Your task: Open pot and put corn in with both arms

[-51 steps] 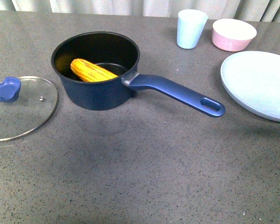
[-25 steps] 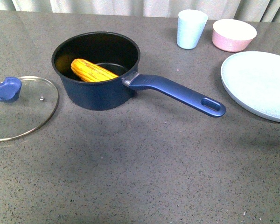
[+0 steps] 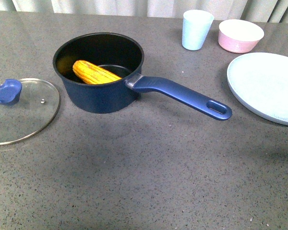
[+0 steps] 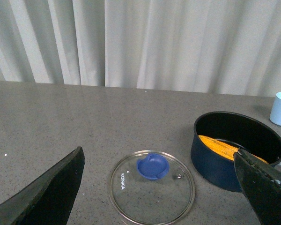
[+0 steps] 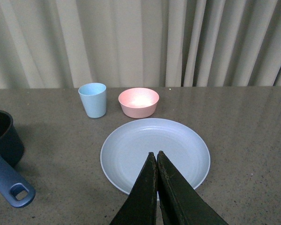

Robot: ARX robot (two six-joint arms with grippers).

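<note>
In the front view, the pot is seen open at upper left of the frame, the corn lying inside it; the lid rests on the table at the left edge; no arm is shown. In the left wrist view, the left gripper is held with jaws wide apart and empty above the lid. In the right wrist view, the right gripper is shown with jaws pressed together, empty, over the plate; the task is judged essentially done.
</note>
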